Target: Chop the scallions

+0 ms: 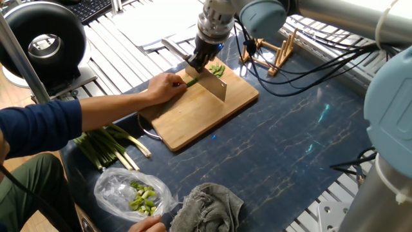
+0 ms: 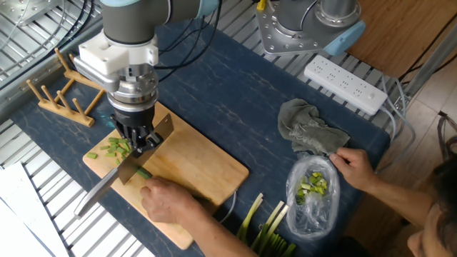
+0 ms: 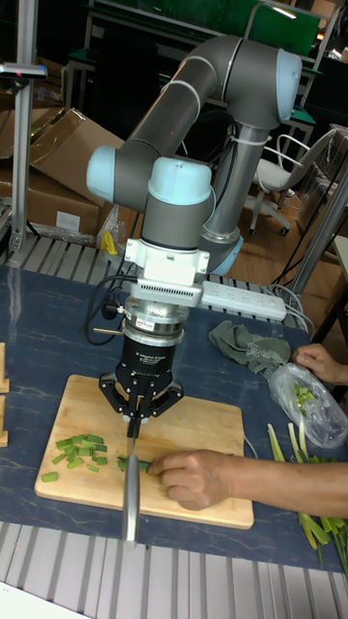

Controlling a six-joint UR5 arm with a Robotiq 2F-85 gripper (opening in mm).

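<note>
UR5 arm (image 3: pixel 184 126) reaches down over a dark marbled table (image 1: pixel 290 142). Wooden cutting board (image 2: pixel 193 160) sits on it. Person's hand (image 3: pixel 198 479) rests on the board at 4 o'clock from the gripper in the tall view, pressing down the scallions (image 3: pixel 135 465), of which only a short green length shows past the fingers. Gripper (image 3: pixel 141 406) points straight down, fingers pinched tight on the top of a knife (image 3: pixel 130 488) blade, handle running toward the board's near edge in the tall view, edge down across the stalk right beside the person's fingertips. Cut green bits (image 3: pixel 77 453) are piled on the board at 9 o'clock from the blade. Off the board: grey rag (image 2: pixel 308 132), clear bag (image 2: pixel 313 193) of pale chunks held by the person's other hand (image 2: pixel 353 165), thicker stalk bundle (image 1: pixel 106 145), wooden rack (image 2: pixel 61 89), white power strip (image 2: pixel 346 84).
</note>
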